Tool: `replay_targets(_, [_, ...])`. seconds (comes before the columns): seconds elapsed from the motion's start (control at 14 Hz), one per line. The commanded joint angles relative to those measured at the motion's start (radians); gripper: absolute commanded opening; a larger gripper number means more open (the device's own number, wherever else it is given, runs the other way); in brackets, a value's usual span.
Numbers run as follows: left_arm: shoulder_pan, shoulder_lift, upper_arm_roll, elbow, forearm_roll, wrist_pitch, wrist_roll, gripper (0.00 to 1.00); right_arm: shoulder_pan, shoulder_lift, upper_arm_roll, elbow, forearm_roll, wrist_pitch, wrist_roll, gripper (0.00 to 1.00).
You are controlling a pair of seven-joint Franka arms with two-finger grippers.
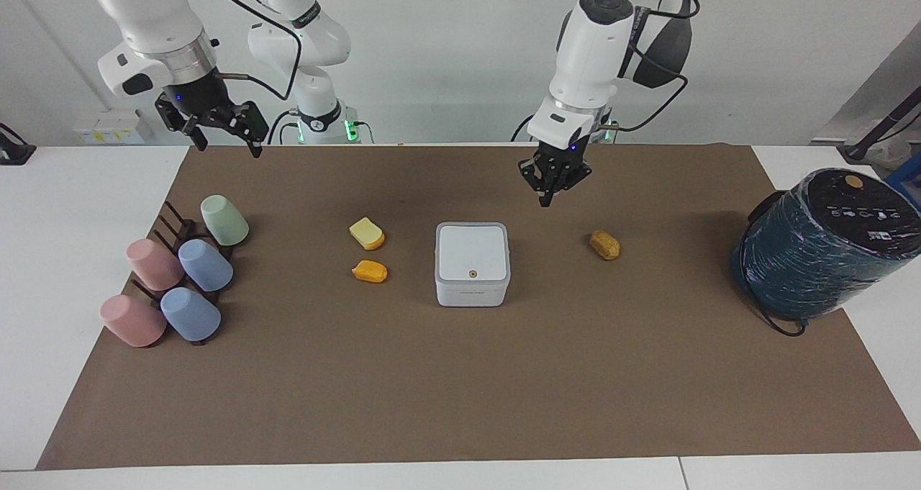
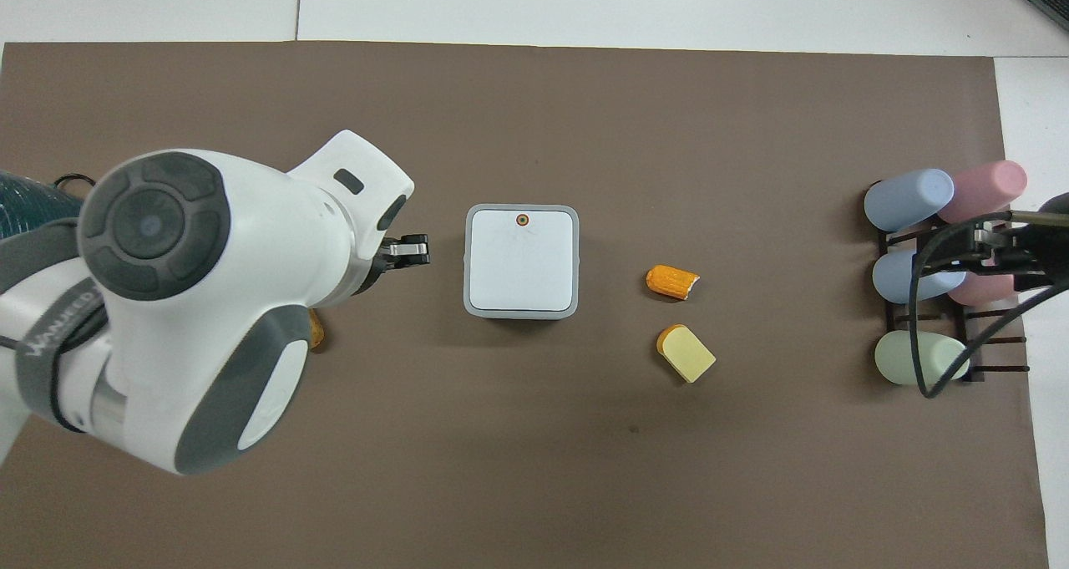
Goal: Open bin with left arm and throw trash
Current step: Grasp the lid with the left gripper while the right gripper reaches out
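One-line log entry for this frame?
left gripper: raised beside bin | lid: closed | trash: three pieces on mat | right gripper: waiting over cups

left gripper (image 1: 551, 188) lowered, fingers together; right gripper (image 1: 216, 132) raised, spread
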Motion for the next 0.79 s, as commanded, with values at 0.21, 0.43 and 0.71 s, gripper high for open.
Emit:
replay_targets(0.21, [-0.074, 0.107, 0.014, -0.012, -0.013, 0.239, -0.197, 0.04, -0.010, -0.035, 0.005, -0.032, 0.009, -0.037, -0.023, 1.00])
replay_targets(0.43, [-0.074, 0.142, 0.014, -0.012, -0.071, 0.356, -0.198, 0.04, -0.010, -0.061, 0.005, -0.142, 0.030, 0.093, -0.027, 1.00])
replay_targets(0.71, [-0.090, 0.242, 0.014, -0.005, -0.073, 0.470, -0.206, 0.04, 0.005, -0.109, 0.005, -0.326, 0.047, 0.363, -0.018, 1.00])
